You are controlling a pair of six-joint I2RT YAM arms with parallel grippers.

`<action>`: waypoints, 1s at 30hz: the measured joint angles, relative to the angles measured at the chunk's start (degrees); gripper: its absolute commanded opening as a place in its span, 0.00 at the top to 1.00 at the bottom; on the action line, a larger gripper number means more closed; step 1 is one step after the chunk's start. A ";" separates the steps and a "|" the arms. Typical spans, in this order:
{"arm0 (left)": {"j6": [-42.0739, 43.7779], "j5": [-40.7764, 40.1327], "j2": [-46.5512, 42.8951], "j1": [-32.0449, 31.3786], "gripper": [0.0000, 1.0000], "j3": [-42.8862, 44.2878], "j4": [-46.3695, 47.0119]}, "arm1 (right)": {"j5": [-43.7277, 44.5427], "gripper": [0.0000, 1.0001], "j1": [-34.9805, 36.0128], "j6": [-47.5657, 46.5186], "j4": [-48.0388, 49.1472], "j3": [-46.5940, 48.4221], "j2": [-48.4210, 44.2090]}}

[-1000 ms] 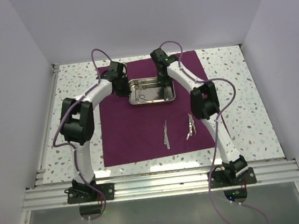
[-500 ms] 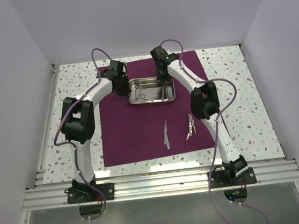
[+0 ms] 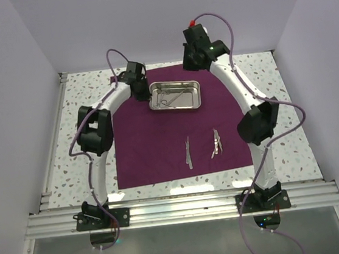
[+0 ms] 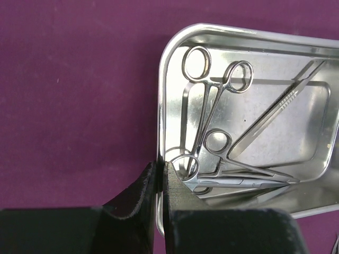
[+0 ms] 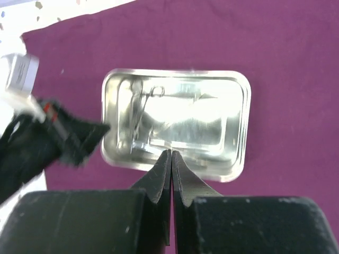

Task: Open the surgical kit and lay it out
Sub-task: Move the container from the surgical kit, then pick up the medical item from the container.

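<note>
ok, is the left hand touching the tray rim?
Touching. The left wrist view shows the left hand closed on the steel tray: the rim runs in between its fingers, with no gap visible.

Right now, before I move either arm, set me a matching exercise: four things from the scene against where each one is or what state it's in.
Things:
1. left claw
2. right claw
3. ring-handled forceps
4. loose silver instruments

Places or states:
A. inside the steel tray
B. on the purple cloth, outside the tray
C. shut, empty, above the tray
D. pinched on the tray's rim

Pairs: 1-D, 2-C, 3-A, 4-B.
</note>
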 measured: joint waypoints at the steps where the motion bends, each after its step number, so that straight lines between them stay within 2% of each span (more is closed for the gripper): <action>1: -0.11 0.00 0.98 0.04 1.00 1.46 -0.17 | -0.24 1.00 0.24 0.13 0.46 -2.25 -2.40; 4: -0.59 0.00 3.23 0.15 1.00 4.92 -0.37 | -0.48 1.00 0.87 0.81 0.61 -8.61 -7.63; 5: -0.87 0.00 3.85 0.20 1.00 5.77 -0.26 | -0.87 0.91 1.22 1.14 0.55 -10.23 -8.48; 6: -1.22 0.02 4.13 0.26 1.00 6.08 0.02 | -1.14 0.77 1.60 1.53 0.57 -11.32 -8.72; 7: -1.42 0.11 4.15 0.31 1.00 5.99 0.22 | -1.33 0.58 1.97 2.10 0.63 -12.04 -8.50; 9: -1.88 0.31 3.67 0.37 1.00 4.63 1.55 | -1.51 0.52 2.51 2.49 0.59 -12.33 -6.45; 12: -2.40 0.39 1.16 0.42 1.00 -0.13 4.72 | -1.27 0.53 2.97 2.58 0.59 -9.51 -0.28; 19: -2.25 0.35 -4.98 0.11 1.00 -9.84 7.54 | 0.81 0.56 2.58 2.86 -0.68 5.53 19.12; 23: -1.77 -0.50 -7.69 -0.87 1.00 -13.53 7.52 | 2.69 0.58 2.54 3.56 -0.98 5.60 23.08; 30: -1.70 -0.44 -11.08 -2.29 1.00 -18.12 7.21 | 6.25 0.58 2.51 3.74 -0.94 5.62 24.50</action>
